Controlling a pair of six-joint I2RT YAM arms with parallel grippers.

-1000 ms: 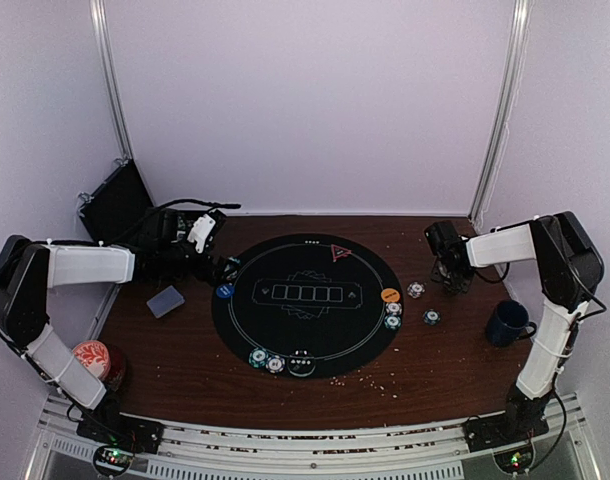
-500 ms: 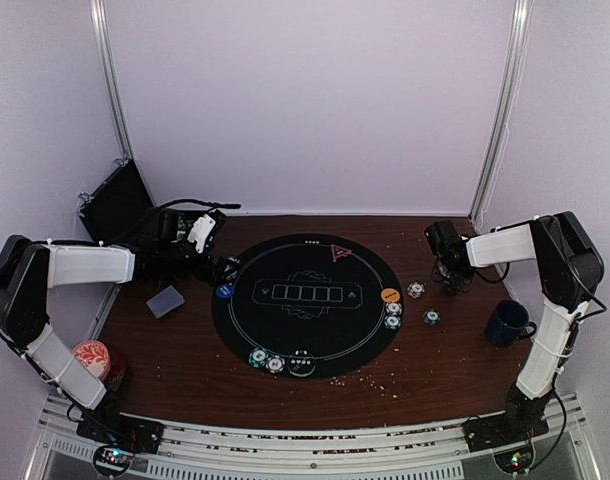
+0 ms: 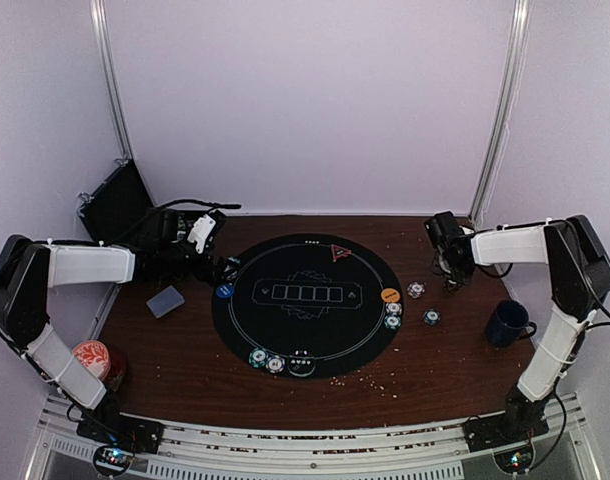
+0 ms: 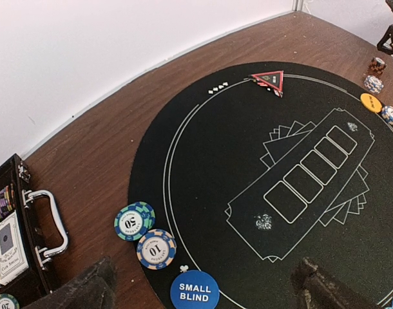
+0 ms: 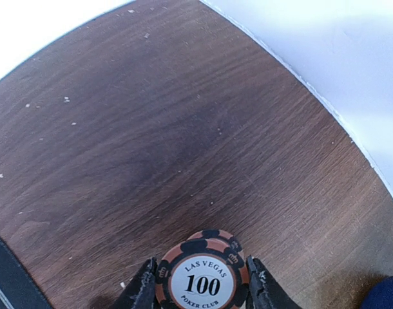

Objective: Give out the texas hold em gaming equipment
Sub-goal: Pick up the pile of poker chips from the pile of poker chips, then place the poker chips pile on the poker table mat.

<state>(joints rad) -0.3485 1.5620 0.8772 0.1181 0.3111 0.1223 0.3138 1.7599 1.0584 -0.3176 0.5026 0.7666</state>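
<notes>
My right gripper is shut on a small stack of orange-and-black "100" poker chips above the bare wood, right of the black round mat. My left gripper is wide open and empty over the mat's left edge. Below it lie a teal "50" chip, a blue-and-cream "10" chip and the blue SMALL BLIND button. The red triangle marker sits at the mat's far edge. The orange button sits at its right edge. The grey-blue card deck lies left of the mat.
More chips lie at the mat's right edge, on the wood right of it, and at its near edge. An open black chip case stands at the back left. A dark blue mug stands right. A red-topped can stands near left.
My right gripper has moved a little toward the back of the table with the chips in it. The left arm has not moved.
</notes>
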